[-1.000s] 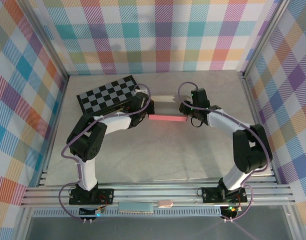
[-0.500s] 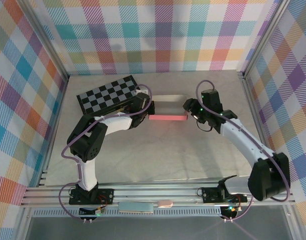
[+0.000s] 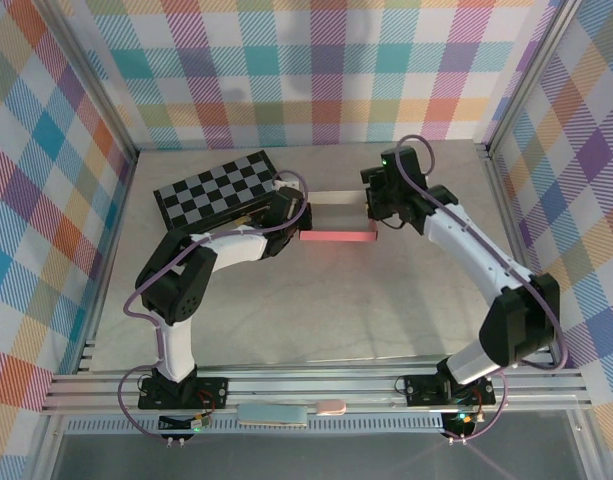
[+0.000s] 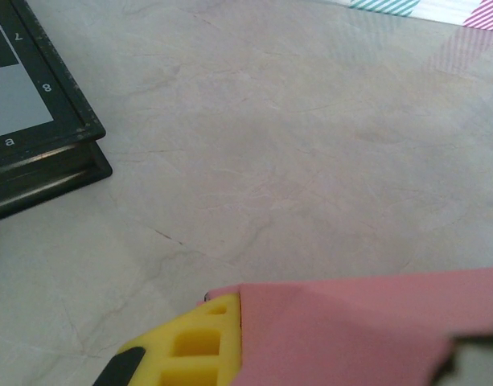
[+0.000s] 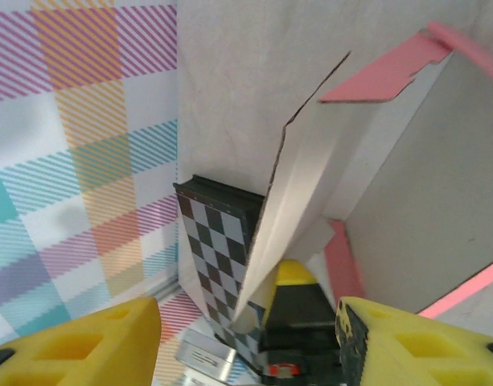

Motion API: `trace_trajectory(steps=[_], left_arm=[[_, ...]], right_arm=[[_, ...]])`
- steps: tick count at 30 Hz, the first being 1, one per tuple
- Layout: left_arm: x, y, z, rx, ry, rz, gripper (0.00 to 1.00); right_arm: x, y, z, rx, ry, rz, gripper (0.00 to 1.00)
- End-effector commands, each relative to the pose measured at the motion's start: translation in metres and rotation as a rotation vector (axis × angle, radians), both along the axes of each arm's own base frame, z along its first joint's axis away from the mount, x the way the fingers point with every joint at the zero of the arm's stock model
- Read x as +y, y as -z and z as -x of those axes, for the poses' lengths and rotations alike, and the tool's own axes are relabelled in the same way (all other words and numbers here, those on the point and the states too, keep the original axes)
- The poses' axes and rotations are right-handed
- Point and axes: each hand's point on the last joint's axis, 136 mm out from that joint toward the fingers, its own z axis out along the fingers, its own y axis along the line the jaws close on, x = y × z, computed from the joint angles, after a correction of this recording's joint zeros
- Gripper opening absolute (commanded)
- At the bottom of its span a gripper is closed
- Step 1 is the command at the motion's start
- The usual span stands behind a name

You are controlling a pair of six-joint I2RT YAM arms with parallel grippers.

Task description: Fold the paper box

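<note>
The box (image 3: pixel 336 222) sits mid-bench (image 3: pixel 316 310), just right of the checkered board (image 3: pixel 211 187), with one pale panel raised. The left gripper (image 3: pixel 297 216) is clamped on its left end. The right gripper (image 3: pixel 372 207) hovers at its right end, fingers (image 5: pixel 93 338) spread wide and holding nothing.

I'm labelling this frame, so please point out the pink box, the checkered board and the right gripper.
box (image 3: pixel 336 237): top view, on its pink front wall.
board (image 3: pixel 214 188): top view, on the middle of its checkered face.
right gripper (image 3: pixel 373 209): top view, midway between its fingertips.
</note>
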Motion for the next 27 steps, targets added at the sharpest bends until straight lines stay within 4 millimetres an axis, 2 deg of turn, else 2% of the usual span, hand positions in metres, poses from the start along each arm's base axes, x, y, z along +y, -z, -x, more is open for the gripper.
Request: trace_trajectory(steps=[1, 7, 13, 19, 27], left_arm=[[0.003, 0.033, 0.019, 0.105, 0.021, -0.088, 0.00], [0.002, 0.032, 0.020, 0.102, 0.024, -0.094, 0.00], [0.003, 0.034, 0.023, 0.101, 0.020, -0.107, 0.00], [0.003, 0.034, 0.024, 0.101, 0.017, -0.110, 0.00], [-0.001, 0.034, 0.026, 0.100, 0.014, -0.105, 0.00]], right_arm=[[-0.004, 0.016, -0.008, 0.092, 0.123, -0.035, 0.59], [0.010, 0.033, -0.021, 0.176, 0.104, -0.040, 0.57], [0.012, 0.043, -0.027, 0.213, 0.111, -0.027, 0.53], [0.006, 0.061, -0.025, 0.258, 0.096, -0.035, 0.41], [0.003, 0.077, -0.006, 0.309, 0.063, -0.048, 0.25]])
